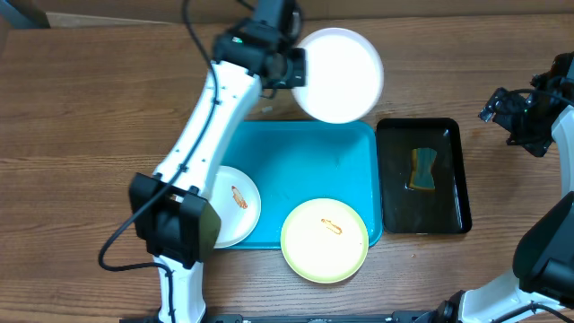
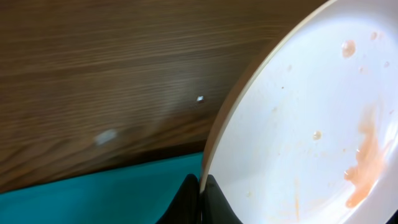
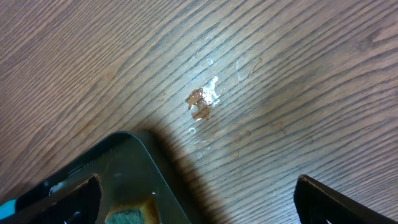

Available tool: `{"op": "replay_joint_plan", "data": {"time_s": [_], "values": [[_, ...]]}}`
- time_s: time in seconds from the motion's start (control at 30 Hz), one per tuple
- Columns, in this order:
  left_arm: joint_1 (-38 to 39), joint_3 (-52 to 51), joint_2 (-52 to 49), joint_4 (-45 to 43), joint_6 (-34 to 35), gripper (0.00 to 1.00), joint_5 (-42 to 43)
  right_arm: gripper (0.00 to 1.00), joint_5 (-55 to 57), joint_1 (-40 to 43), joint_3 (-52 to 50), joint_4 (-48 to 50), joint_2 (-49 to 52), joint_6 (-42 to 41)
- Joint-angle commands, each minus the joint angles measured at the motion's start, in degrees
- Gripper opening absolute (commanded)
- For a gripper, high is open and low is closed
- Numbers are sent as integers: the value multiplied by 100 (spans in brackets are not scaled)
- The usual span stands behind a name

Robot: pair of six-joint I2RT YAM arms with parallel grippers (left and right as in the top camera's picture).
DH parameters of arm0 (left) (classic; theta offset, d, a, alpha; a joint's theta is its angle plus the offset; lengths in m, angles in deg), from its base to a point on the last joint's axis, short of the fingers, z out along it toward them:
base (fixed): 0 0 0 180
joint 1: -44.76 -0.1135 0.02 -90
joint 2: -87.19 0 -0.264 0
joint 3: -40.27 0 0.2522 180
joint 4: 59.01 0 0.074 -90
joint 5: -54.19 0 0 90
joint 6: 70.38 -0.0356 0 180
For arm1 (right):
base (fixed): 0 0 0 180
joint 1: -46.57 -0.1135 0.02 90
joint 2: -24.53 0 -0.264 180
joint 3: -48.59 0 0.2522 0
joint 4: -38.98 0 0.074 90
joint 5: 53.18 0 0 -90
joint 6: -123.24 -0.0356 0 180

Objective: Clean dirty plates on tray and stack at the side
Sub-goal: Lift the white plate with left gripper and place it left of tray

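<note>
Closest to my base is the pale yellow-green plate (image 1: 325, 240). It has one small orange streak near its middle, and it sits on the front of the turquoise tray (image 1: 305, 161) with its near edge hanging over the tray's rim. Just to its left, at the tray's front-left corner, there's a white plate (image 1: 238, 202) with an orange-red smear, half hidden under my left arm. The rest of the tray floor is bare blue.

Right beside the tray on its right is the narrower black tray (image 1: 395, 161). A sponge (image 1: 422, 170) with a green top and a yellowish body lies in the far half of it.

Further back, my left gripper (image 1: 289, 70) is pinched tight on the left rim of the other white plate (image 1: 345, 76). In the left wrist view my fingers (image 2: 189, 202) are closed right on the edge, and the plate face (image 2: 298, 124) has orange streaks and little spots on it. That plate is at the tray's far-right corner, overlapping the tray's far edge, with most of it over the wooden table (image 1: 90, 108). It's not touching the wood but hanging above it.

My right gripper (image 1: 502, 106) is off to the right, past the black tray's far corner. Its fingers are spread wide with nothing between them (image 3: 198, 186). Under it is wood grain with a small brownish wet-looking stain (image 3: 200, 102), and the black tray's corner is just in view.
</note>
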Motion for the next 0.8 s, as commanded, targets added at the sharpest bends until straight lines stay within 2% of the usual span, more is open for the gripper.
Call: {"op": "replay_joint_plan", "data": {"time_s": [0.0,0.07,0.23,0.43,0.57,0.77], "values": [[673,101,-55,-205,17,4,-498,100,11,-15,-9,17,-59,-20],[997,101,-142,-310,13,4,-927,100,11,-15,-9,17,-57,-20],[2000,101,-527,-457,-433,4,-2745,100,11,-15,-9,17,-57,-20],[2924,101,-726,-664,-1325,4,-5455,100,11,-15,-9,17,-59,-20],[3451,101,-726,-1432,-2046,4,-7149,100,11,-15,-9,17,-57,-20],[3731,103,-723,-2210,-2870,4,-7976,100,11,-15,-9,17,-59,-20]]}}
